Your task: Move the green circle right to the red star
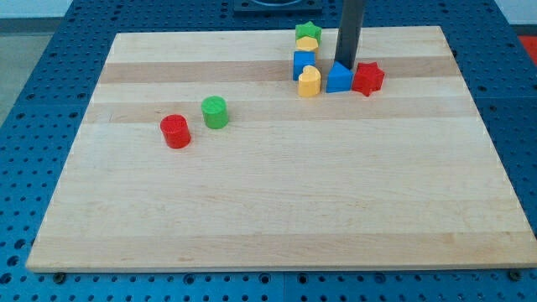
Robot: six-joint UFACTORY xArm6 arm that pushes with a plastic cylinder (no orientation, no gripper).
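Pale wooden board [277, 201], smooth and matt, with streaky grain and darker bands. Blocks of solid-coloured plastic with a faint sheen: green circle [215, 111], red cylinder [175, 132], red star [368, 78], yellow heart [310, 82]. Dark, matt rod, tip [343, 65] included. Blue perforated base [50, 67], looking like painted metal.

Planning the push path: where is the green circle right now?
The green circle sits left of centre, just up-right of the red circle, far left of the red star.

rod: upright, dark | my tip [343, 64]: down at view's top, right of centre
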